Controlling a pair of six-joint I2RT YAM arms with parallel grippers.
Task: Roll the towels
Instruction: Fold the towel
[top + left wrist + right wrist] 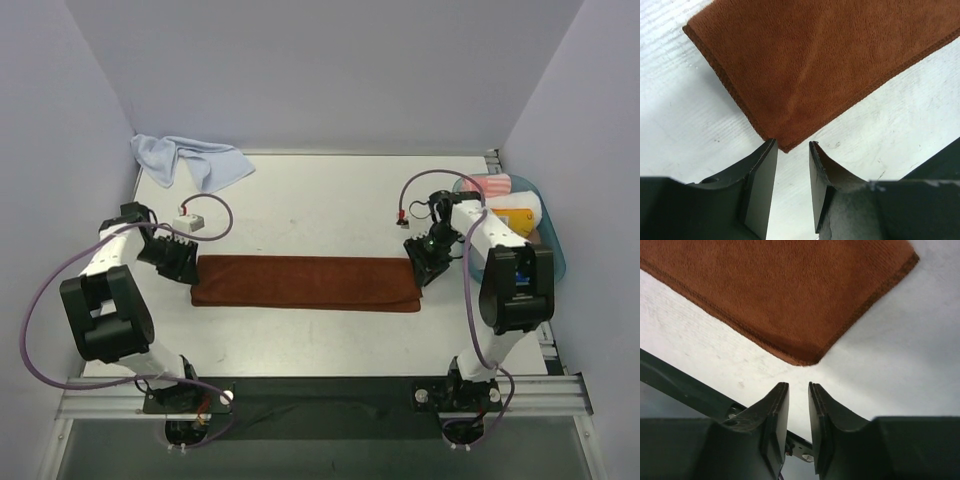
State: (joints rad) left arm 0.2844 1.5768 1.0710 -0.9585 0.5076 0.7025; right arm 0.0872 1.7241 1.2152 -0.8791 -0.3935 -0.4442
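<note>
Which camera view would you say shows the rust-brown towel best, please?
The top external view. It shows the whole rust-brown towel, lying as a long flat strip on the table. Each wrist view shows only two corners of it close up, with the rest cut off by the frame.

Robot lab: white-walled enclosure (330, 70), table (320, 210), aluminium rail (100, 402)

Middle of surface (330, 210): long towel (305, 283), flat, its length running left to right.
Towel's left end: left hand (183, 266), just beside it.
Towel's right end: right hand (424, 268), just beside it.
Far left corner: bunched towel (190, 160).
Between the 2 towels: small box (189, 219), on the left arm.
Right edge: tub (556, 262), cloths (497, 185) in it.
</note>
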